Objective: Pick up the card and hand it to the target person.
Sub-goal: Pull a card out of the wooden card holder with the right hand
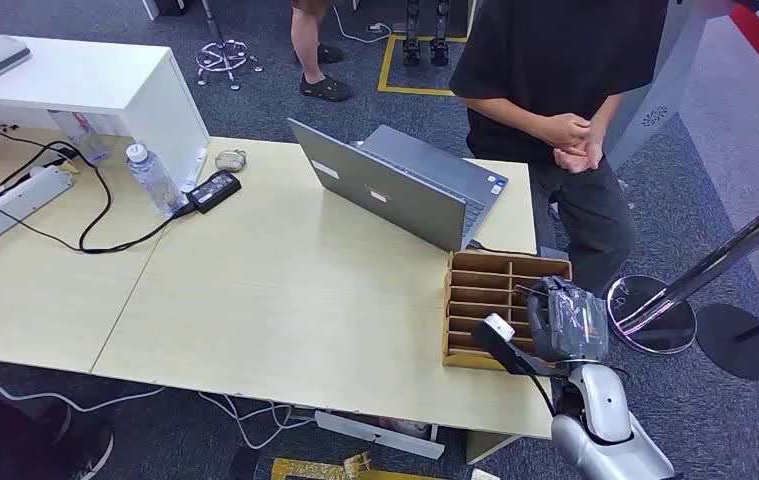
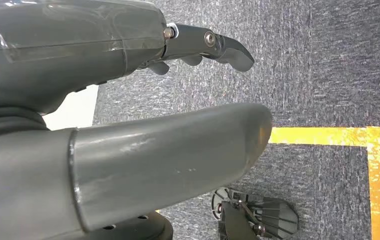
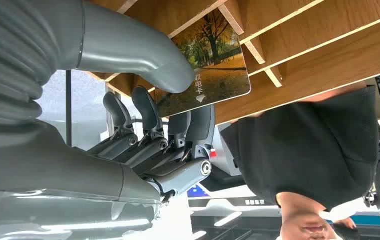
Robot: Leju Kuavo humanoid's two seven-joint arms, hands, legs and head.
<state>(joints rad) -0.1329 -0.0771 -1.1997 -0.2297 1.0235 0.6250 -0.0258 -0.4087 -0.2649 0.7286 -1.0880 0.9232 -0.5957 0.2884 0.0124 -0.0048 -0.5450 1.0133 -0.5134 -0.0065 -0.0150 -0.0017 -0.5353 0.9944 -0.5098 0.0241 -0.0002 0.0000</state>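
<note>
One thin, stiff, slick, light card [image 3: 205, 75] at wooden organizer [image 1: 485, 290], pinched at near edge between thumb and fingers of right hand [image 3: 147, 120]; best held by edges, likely slippery; left hand [image 2: 127, 125] empty, fingers apart.

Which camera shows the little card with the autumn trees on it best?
The right wrist view: the autumn-tree picture card is close, with its printed picture clear, between the right hand's thumb and fingers beside the wooden slotted card box. The head view shows the box and that hand, but the card cannot be made out. The left wrist view faces carpet.
</note>
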